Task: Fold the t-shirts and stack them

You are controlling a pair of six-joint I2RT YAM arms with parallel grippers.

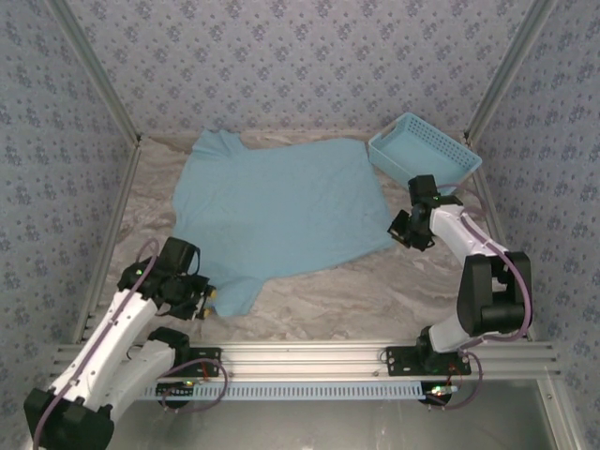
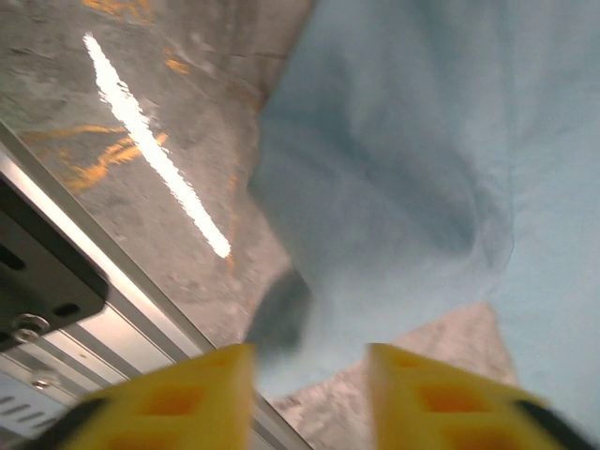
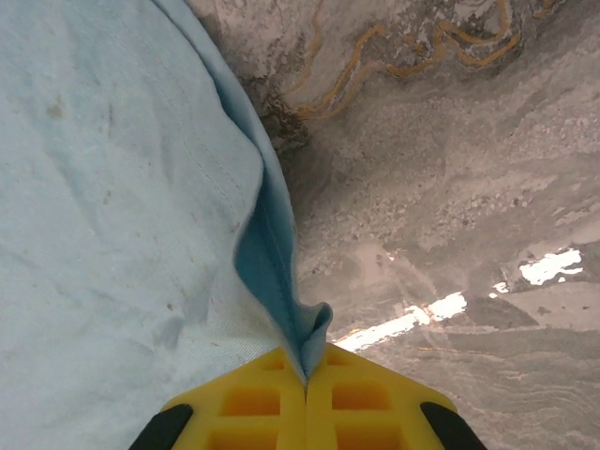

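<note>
A light sky-blue t-shirt point(image 1: 277, 211) lies spread flat across the middle of the table, plain side up, no lettering showing. My right gripper point(image 1: 405, 232) is at its right edge, and the right wrist view shows my right gripper point(image 3: 307, 375) shut on a pinched fold of the t-shirt's hem point(image 3: 281, 281), lifted slightly off the table. My left gripper point(image 1: 208, 302) hovers over the near-left sleeve point(image 1: 234, 292). In the left wrist view my left gripper point(image 2: 309, 375) stands open, its yellow fingers point(image 2: 192, 389) straddling the sleeve tip point(image 2: 319, 328).
A light-blue plastic lattice basket point(image 1: 424, 155) stands at the back right corner, close behind the right arm. An aluminium rail point(image 1: 309, 356) runs along the near table edge, just below the left gripper. Patterned walls close in on three sides.
</note>
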